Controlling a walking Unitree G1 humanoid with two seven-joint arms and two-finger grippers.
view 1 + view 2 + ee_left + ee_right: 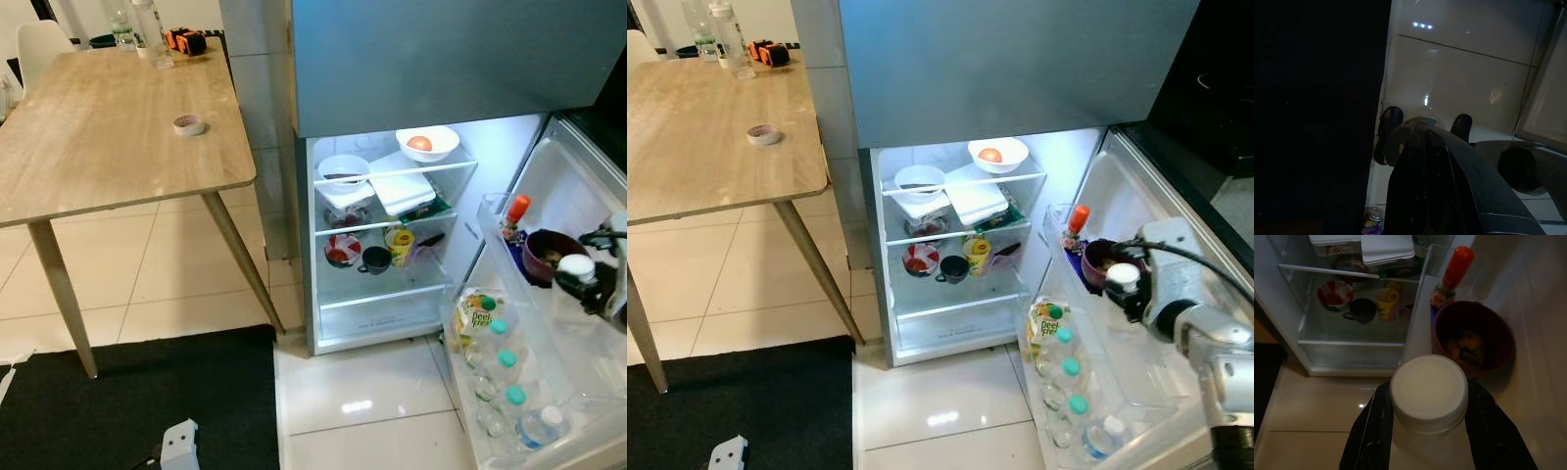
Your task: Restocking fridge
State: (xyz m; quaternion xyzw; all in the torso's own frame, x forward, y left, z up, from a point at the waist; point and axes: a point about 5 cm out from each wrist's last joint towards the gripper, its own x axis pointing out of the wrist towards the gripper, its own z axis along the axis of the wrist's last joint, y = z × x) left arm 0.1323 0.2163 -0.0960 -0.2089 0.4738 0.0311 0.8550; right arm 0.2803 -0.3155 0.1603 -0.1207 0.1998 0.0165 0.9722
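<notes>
Four capped water bottles (502,392) stand in the near door shelf of the open fridge (950,245). Right gripper (1127,289) reaches over the upper door shelf, fingers (1369,431) closed around one white-capped milk bottle (1428,396), beside one maroon bowl (1474,335). Left gripper (1422,129) hangs low, fingers seemingly together.

Left gripper (1422,129) hangs over glossy tiled floor (1459,73), black mat (1312,117) beside, small can (1373,215) below.
</notes>
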